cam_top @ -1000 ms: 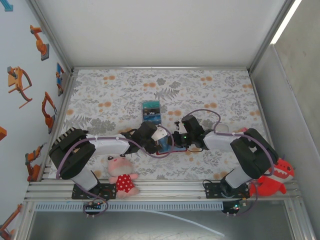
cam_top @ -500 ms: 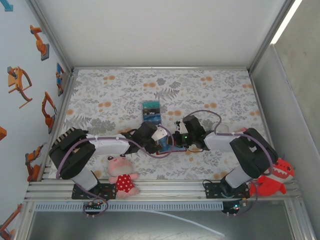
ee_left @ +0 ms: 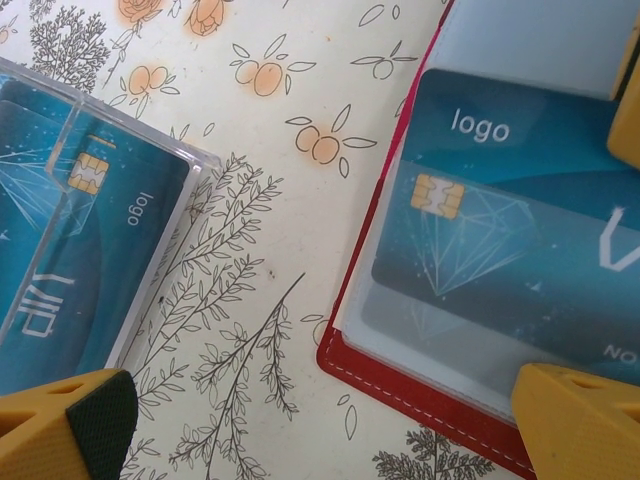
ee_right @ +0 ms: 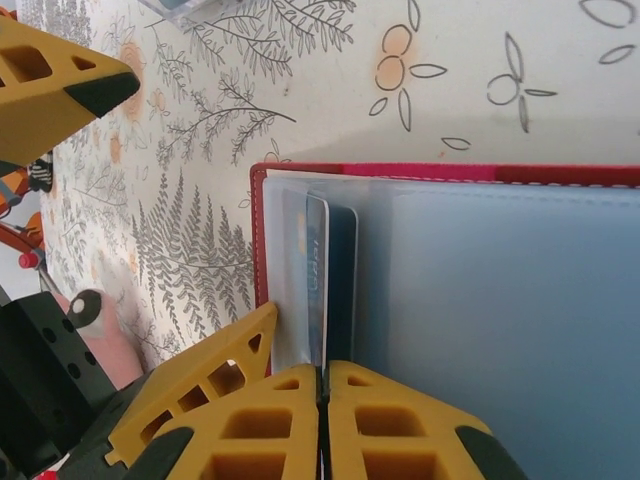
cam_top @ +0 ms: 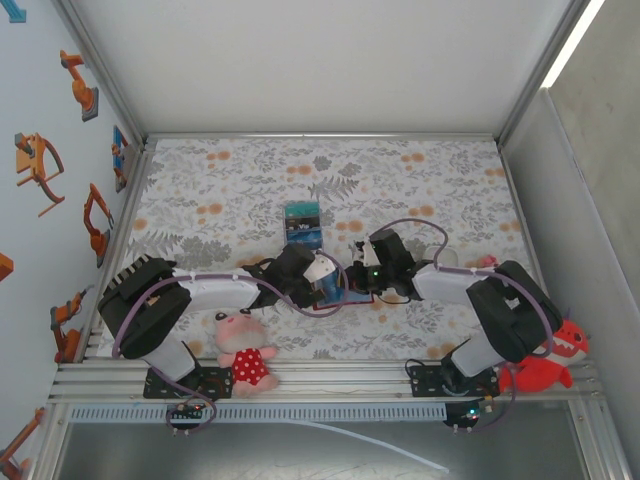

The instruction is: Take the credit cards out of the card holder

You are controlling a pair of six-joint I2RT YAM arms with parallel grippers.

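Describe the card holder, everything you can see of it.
The card holder is a red wallet with pale stitching along its edge. It lies open and flat on the floral cloth. Inside are translucent, plastic-looking pockets. A teal credit card with a gold chip and a diamond drawing lies on the pockets, partly covered by one. The right tool is shut on a card edge poking out of a pocket at the holder's border.

Top view: card holder (cam_top: pixel 350 297) mostly covered by left gripper (cam_top: pixel 325 282) and right gripper (cam_top: pixel 356 284); contents too small to tell. Left wrist: holder and credit card (ee_left: pixel 500 230) cut off at right edge; clear case (ee_left: pixel 160 160) cut at left. Right wrist: card edge-on, face unreadable, lower end hidden in jaws.
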